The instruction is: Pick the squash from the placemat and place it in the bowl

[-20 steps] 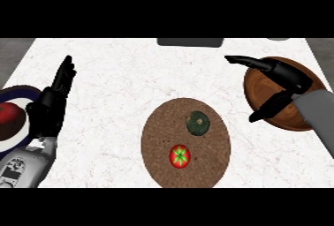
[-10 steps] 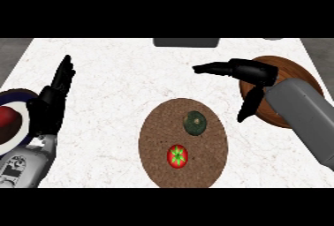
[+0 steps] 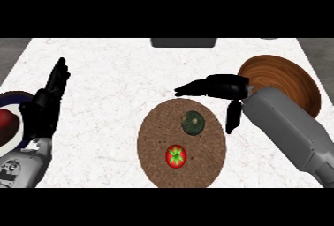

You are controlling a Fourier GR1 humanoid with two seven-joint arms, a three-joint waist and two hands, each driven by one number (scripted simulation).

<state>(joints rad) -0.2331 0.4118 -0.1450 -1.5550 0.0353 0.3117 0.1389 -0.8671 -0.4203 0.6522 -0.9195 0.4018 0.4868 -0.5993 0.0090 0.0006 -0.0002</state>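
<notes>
Right hand: fingers stretched out together toward 9 o'clock, thumb hanging apart toward 6 o'clock. A wide open span, nothing in it. Fingertips lie just past the 12 o'clock rim of the placemat, and the thumb runs along its 3 o'clock edge. No contact with anything that I can see, though height above the counter cannot be read from this steep view. The squash, small, dark green and round, sits on the placemat's upper half at about 12 to 1 o'clock of its centre, inside the angle made by fingers and thumb but apart from both. A red fruit with a green star top lies at 6 o'clock of the squash, near but not touching. Judgement: this is the approach for the pick, grasp not yet made. To do it well, the palm likely has to come toward 7 o'clock until it is over the squash, then lower with the span open, fingers on the 12 o'clock side and thumb on the 4 o'clock side, closing only once both sides are bracketed. A round body may roll off if one side touches first, and a roll toward 6 o'clock would bump the red fruit. The wooden bowl waits at 2 o'clock of the mat, partly behind the right forearm, so the carry looks short: lift clear of its rim before swinging over. Left hand rests open, fingers up, at the counter's 9 o'clock edge.
</notes>
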